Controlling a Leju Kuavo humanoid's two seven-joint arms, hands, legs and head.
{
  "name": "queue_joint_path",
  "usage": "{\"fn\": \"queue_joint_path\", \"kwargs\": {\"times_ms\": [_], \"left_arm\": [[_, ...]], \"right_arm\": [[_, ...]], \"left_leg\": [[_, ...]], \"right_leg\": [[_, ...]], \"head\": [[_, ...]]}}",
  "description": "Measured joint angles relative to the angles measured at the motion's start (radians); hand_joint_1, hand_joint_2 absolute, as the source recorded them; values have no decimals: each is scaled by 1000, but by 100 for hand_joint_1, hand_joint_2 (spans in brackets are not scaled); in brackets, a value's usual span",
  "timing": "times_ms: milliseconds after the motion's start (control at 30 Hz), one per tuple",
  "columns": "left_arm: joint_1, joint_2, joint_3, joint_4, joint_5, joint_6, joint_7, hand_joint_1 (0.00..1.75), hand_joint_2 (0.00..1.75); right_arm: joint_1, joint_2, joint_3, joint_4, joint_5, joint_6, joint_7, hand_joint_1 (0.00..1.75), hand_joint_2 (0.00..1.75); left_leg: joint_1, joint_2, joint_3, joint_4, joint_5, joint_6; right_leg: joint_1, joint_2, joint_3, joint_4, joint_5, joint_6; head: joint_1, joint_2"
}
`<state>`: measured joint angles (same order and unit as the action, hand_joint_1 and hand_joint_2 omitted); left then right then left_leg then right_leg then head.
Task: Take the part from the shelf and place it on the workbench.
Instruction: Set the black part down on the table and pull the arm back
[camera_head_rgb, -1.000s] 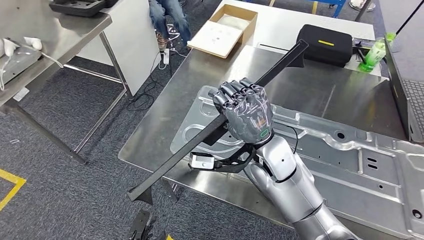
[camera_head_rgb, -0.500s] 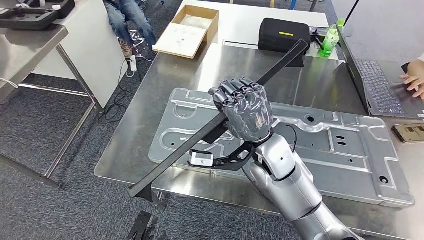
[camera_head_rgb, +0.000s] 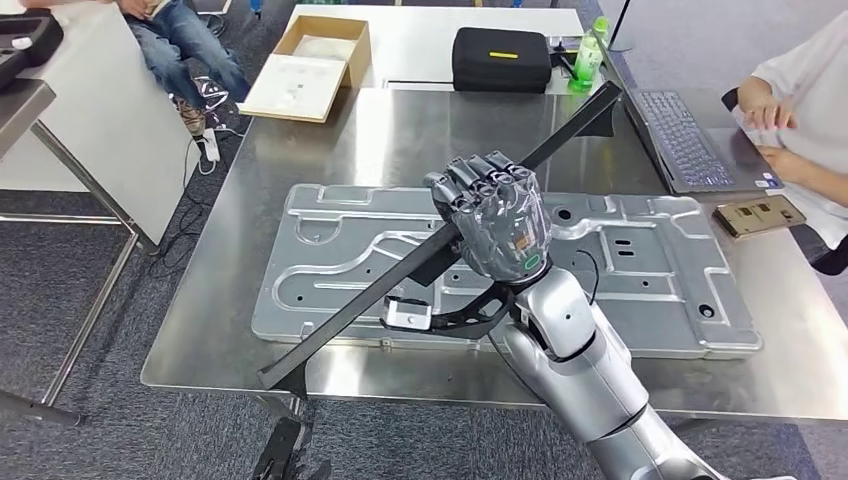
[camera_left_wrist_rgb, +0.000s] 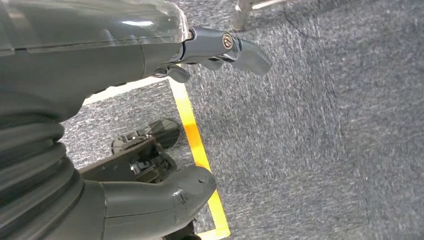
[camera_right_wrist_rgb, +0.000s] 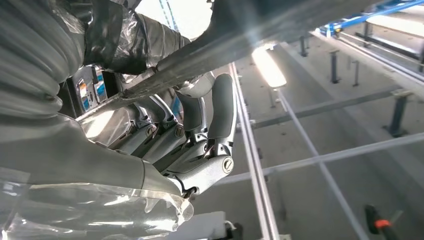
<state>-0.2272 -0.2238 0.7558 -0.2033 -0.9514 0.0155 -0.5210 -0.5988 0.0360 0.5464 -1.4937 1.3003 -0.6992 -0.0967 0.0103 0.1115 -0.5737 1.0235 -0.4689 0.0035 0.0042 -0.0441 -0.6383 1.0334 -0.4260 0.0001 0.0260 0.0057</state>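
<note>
The right hand (camera_head_rgb: 492, 222) is raised above the counter (camera_head_rgb: 400, 130), fingers wrapped tight around a long black bar (camera_head_rgb: 400, 270), the part to be delivered. The right wrist view confirms it: the fingers (camera_right_wrist_rgb: 220, 115) curl fully over the bar (camera_right_wrist_rgb: 210, 55), which passes straight through the fist.

The bar runs diagonally through the hand. One end reaches up and away from it, over the far side of the counter toward a laptop (camera_head_rgb: 685, 140); the other end slopes down and back, to the near counter edge. The grip sits a little past the bar's middle, toward the far end.

Directly beneath the hand lies a large stamped metal panel (camera_head_rgb: 330, 250), flat on the counter. Beyond it stand a black case (camera_head_rgb: 500, 58), a green bottle (camera_head_rgb: 585, 60) and an open cardboard box (camera_head_rgb: 305, 70). A person's hands (camera_head_rgb: 770, 110) rest near the laptop, off to the hand's right.

The left hand (camera_left_wrist_rgb: 220, 47) hangs low over the carpet, fingers loose and holding nothing.

The carrying step looks nearly done; the placing remains. The next move probably calls for lowering the bar level and bringing its near end in over the counter, so it rests fully supported before the fingers release, keeping the far end away from the laptop and the person.
</note>
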Motion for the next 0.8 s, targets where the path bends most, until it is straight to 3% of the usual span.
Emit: {"fn": "queue_joint_path", "kwargs": {"times_ms": [33,100,167,200,233,267,300,367,400,500,567,633,700,733,767,800], "left_arm": [[-2,0,0,0,0,0,0,0,175],[-5,0,-1,0,-1,-2,0,0,175],[-3,0,-1,0,-1,-2,1,0,175],[0,0,-1,0,-1,-3,2,0,175],[2,0,-1,0,-1,-3,3,0,175],[3,0,-1,0,-1,-3,4,0,175],[2,0,-1,0,-1,-3,5,0,175],[0,1,-1,0,-2,-3,7,0,175],[-2,1,-1,0,-2,-3,7,0,175],[-4,1,-1,0,-1,-3,7,0,175],[-4,-1,-3,0,-1,-2,6,0,175],[-3,-2,-4,0,-2,-2,6,0,175],[-1,-2,-5,0,-2,-2,6,0,175],[0,-1,-5,0,-2,-1,6,0,175],[0,-1,-5,0,-2,0,6,0,175],[0,-1,-5,0,-2,2,6,0,175]], "right_arm": [[-1,0,0,0,0,0,0,175,175],[-3,1,-1,1,0,0,0,175,175],[-4,3,-1,3,0,1,0,175,175],[-4,4,0,5,1,1,0,175,175],[-3,4,0,7,1,1,0,175,175],[-3,4,0,9,3,1,0,175,175],[-3,4,0,11,5,1,0,175,175],[-4,4,0,13,11,1,0,175,175],[-4,4,0,14,16,1,0,175,175],[-5,4,-1,17,42,0,3,175,175],[-5,4,-1,17,54,0,6,175,175],[-6,4,-1,18,58,0,8,175,175],[-4,4,-1,20,61,0,9,175,175],[-1,4,-1,22,64,0,9,175,175],[0,4,-1,24,66,0,9,175,175],[1,4,-1,25,68,0,8,175,175]], "left_leg": [[2,-8,1,5,-7,-6],[6,-54,-23,65,-48,-15],[8,-97,-83,195,-110,-17],[8,-102,-114,253,-128,-17],[8,-104,-132,282,-128,-16],[7,-105,-133,274,-108,-14],[7,-107,-116,228,-71,-11],[6,-120,-63,93,-2,1],[4,-126,-43,44,16,6],[0,-131,-29,9,21,14],[6,-126,-22,-5,28,24],[11,-118,-17,-15,33,31],[11,-112,-16,-16,33,32],[11,-109,-16,-15,31,32],[11,-106,-16,-13,30,30],[12,-104,-15,-10,27,27]], "right_leg": [[-2,11,2,-3,2,-6],[-8,31,7,-10,6,-19],[-8,52,8,-10,5,-27],[-7,65,8,-9,5,-29],[-5,76,8,-8,4,-30],[-4,88,9,-6,3,-30],[-3,98,11,-4,2,-30],[-1,113,12,1,-3,-27],[-1,118,11,4,-5,-23],[-4,126,5,3,-4,-7],[-3,114,1,18,-18,3],[-3,82,-38,102,-68,11],[-9,58,-101,230,-122,19],[-13,53,-122,267,-129,23],[-17,50,-125,269,-117,26],[-21,47,-107,229,-87,28]], "head": [[0,0],[0,0],[-1,0],[-1,0],[-1,0],[-1,0],[-1,0],[-1,0],[-1,0],[0,0],[1,0],[3,0],[4,0],[4,0],[4,0],[4,0]]}}
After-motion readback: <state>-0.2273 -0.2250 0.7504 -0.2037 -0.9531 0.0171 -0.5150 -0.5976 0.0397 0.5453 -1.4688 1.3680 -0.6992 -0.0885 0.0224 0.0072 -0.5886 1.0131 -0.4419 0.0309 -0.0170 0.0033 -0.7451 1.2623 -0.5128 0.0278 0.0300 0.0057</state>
